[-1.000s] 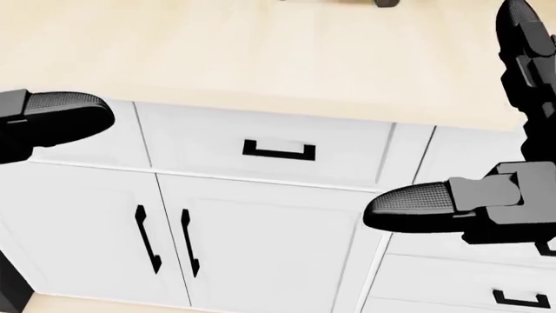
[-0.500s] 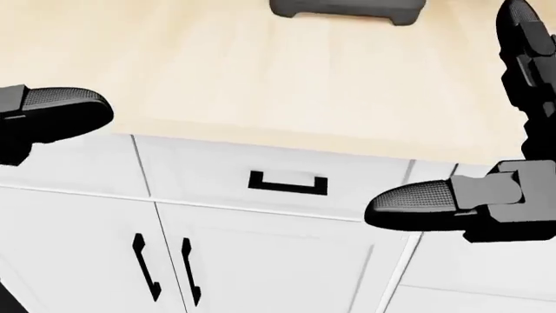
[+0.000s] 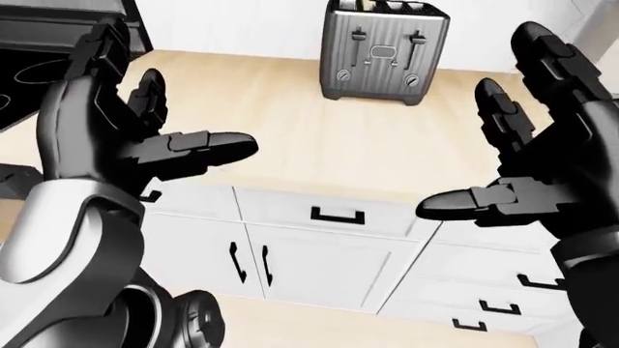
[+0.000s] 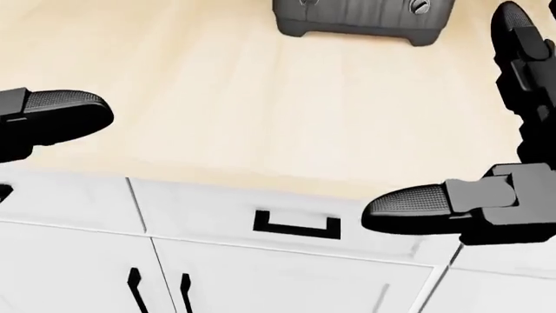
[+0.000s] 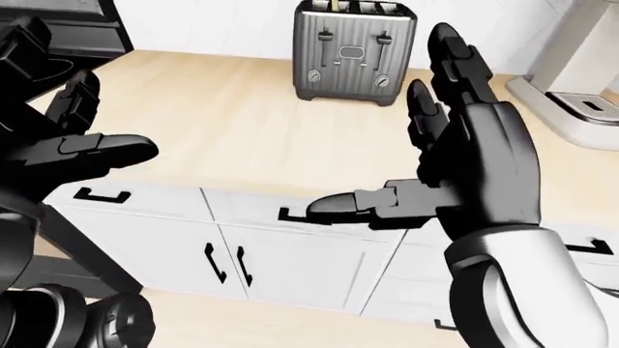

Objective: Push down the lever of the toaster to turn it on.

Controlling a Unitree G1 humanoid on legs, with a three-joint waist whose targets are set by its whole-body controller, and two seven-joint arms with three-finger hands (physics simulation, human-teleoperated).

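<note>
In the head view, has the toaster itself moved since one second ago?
No. The toaster keeps its place on the counter; both slide down the view together, so the camera moved.

Pale wood counter (image 3: 281, 138) tops white cabinets (image 3: 319, 261) with black handles (image 3: 337, 216), white wall behind.

A: What does the pale wooden counter (image 3: 290, 156) carry at its edges?

B: A black stove top (image 3: 29, 69) adjoins its left end in the left-eye view; a white machine (image 5: 571, 87) stands on its right end in the right-eye view.

A: And under the counter?

B: White cabinets: a drawer with a black handle (image 3: 337, 215), and below it two doors (image 3: 319, 264) with upright black handles.
</note>
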